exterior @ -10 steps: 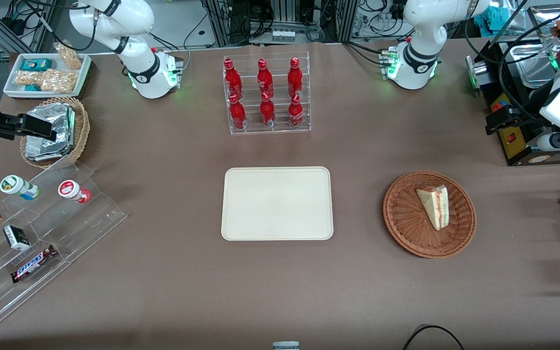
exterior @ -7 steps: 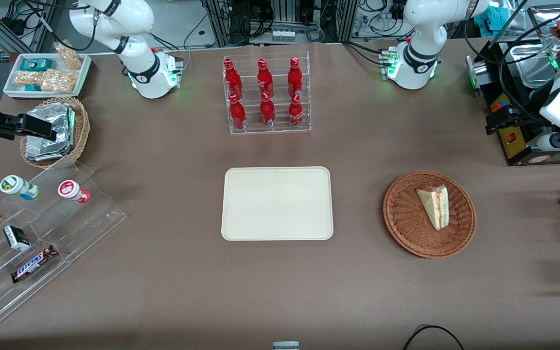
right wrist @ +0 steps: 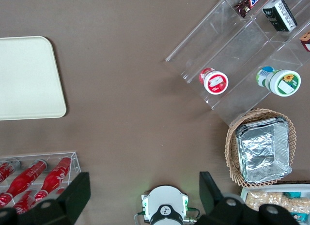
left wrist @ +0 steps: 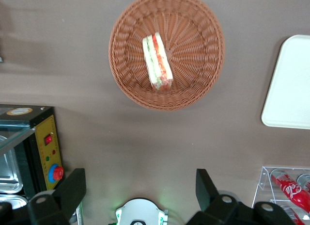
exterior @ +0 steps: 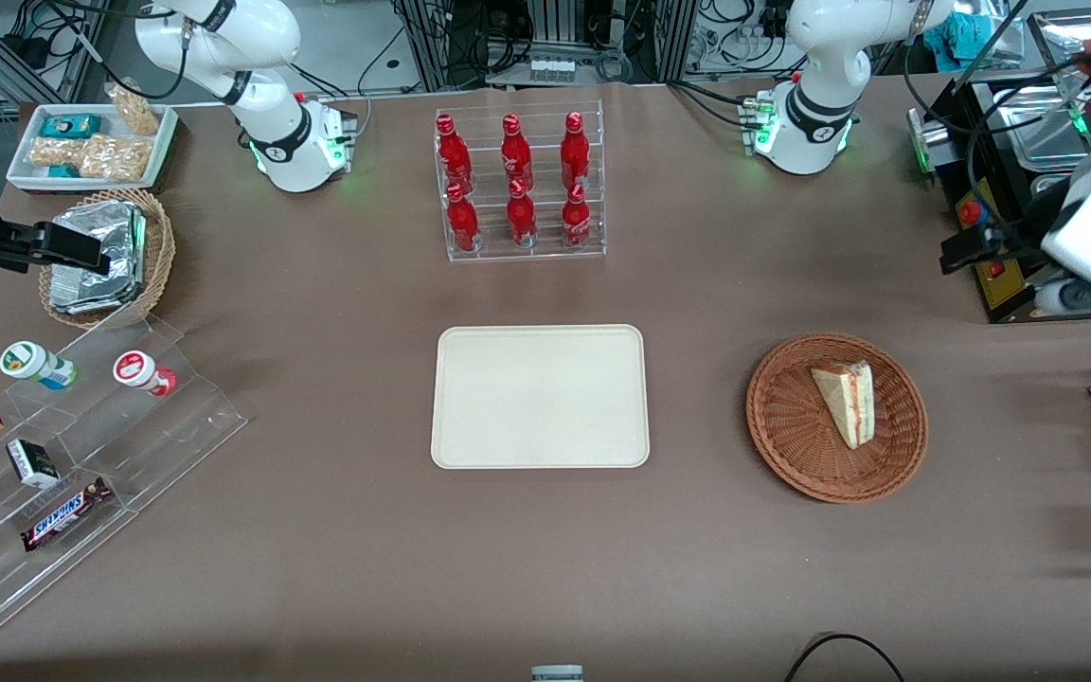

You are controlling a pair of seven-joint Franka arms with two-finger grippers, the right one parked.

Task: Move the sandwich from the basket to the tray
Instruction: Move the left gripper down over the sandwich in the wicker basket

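The sandwich (exterior: 846,402) lies in the basket (exterior: 792,436), cut edge up, so its bread faces are free to be pinched. The tool (left wrist: 138,191) hangs high above the counter (exterior: 318,549), fingers wide apart, carrying nothing. The tray (exterior: 540,396) waits bare nearby.

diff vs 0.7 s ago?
Only the left arm moved: its gripper, open and empty, lowered slightly and edged toward the table's middle, farther from the front camera than the basket. Nothing grasped or released. The sandwich still lies in the basket; the tray is unchanged.
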